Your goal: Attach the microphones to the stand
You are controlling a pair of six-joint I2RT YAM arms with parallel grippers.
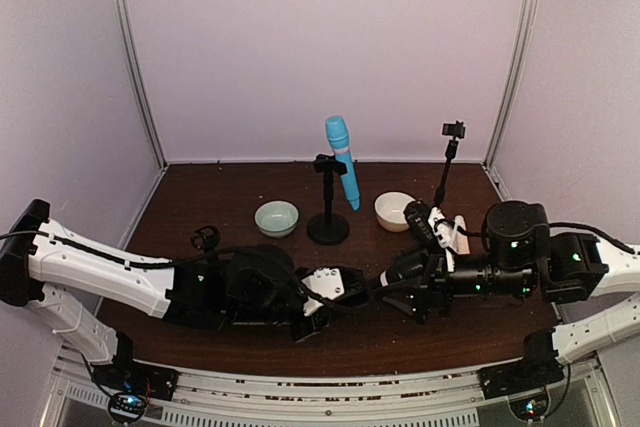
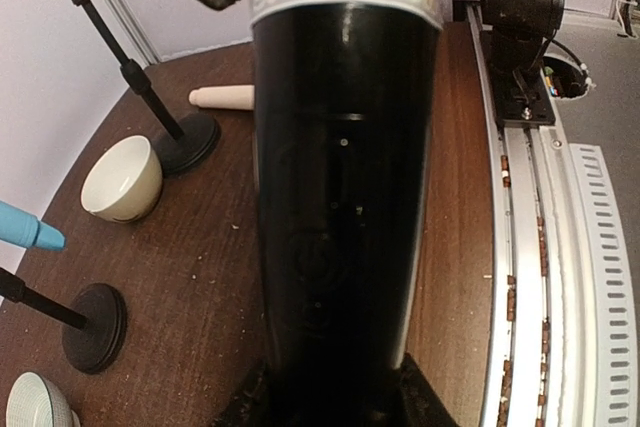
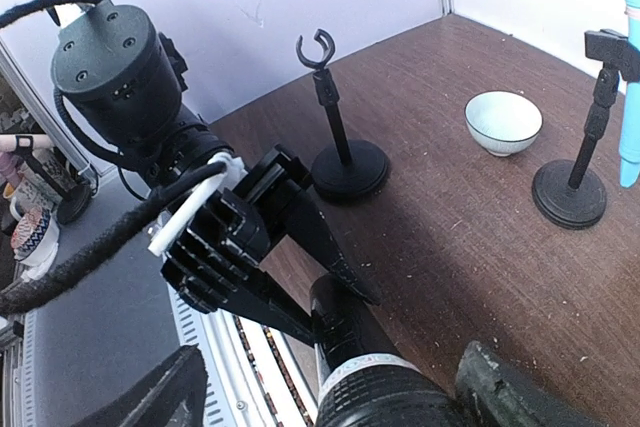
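Here, left claw (image 2: pixel 335 405) clamps the black microphone (image 2: pixel 340 197) — right claw (image 3: pixel 340 392) gapes around it.

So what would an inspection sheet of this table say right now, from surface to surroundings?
Surface: dark wood table, fine specks scattered on it.
Job's things: blue mic up in the middle stand, tilted; black mic in the left gripper; cream mic lying flat; other two stands empty.
Clutter: two small bowls.
Grippers: left shut on the black mic; right gripper open around its other end.
Cables: black cable along the left arm.
Surroundings: pale walls, metal frame posts.
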